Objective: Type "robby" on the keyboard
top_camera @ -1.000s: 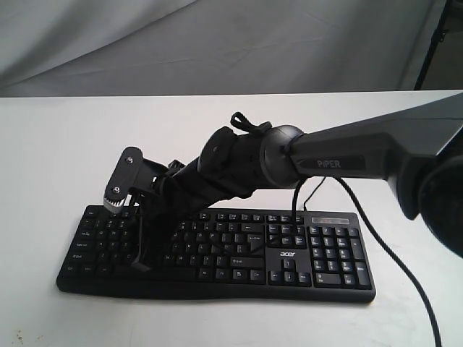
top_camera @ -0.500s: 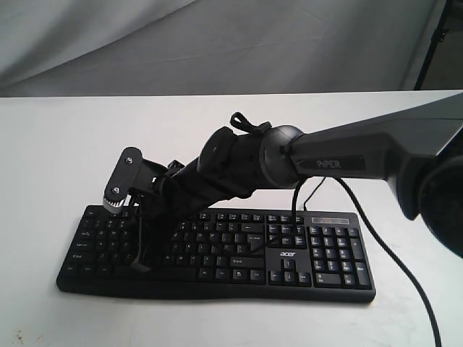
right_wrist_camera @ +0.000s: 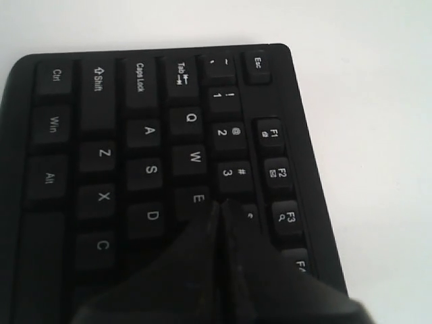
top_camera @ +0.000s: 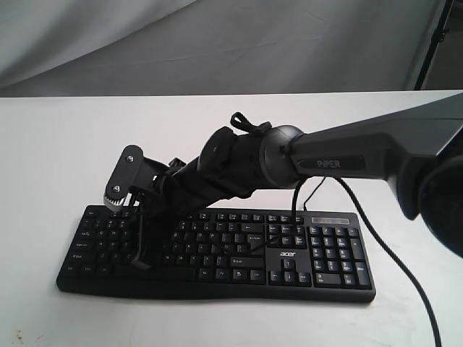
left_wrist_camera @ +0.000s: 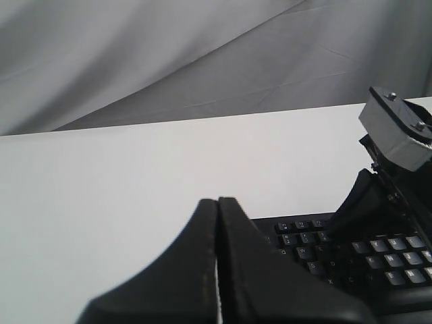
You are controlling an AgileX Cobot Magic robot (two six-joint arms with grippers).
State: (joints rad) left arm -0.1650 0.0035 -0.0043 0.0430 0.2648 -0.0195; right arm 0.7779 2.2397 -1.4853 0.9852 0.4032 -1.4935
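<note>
The black keyboard (top_camera: 239, 262) with white legends lies on the white table, near its front edge. My right gripper (top_camera: 142, 262) reaches across to the keyboard's left part, fingers pointing down, shut and holding nothing. In the right wrist view its tips (right_wrist_camera: 220, 204) sit just over the keys (right_wrist_camera: 145, 135) between E and the 3 and 4 keys; the keys under the fingers are hidden. My left gripper (left_wrist_camera: 217, 201) is shut and empty, off the keyboard's (left_wrist_camera: 304, 236) left end, and does not appear in the exterior view.
A thin black cable (top_camera: 391, 253) runs from behind the keyboard to the front right of the white table (top_camera: 72, 144). The right arm's long link (top_camera: 362, 148) spans above the keyboard's right half. Grey cloth (top_camera: 217, 43) hangs behind the table.
The right gripper's wrist has stayed still over the same keys. Nothing has moved.
</note>
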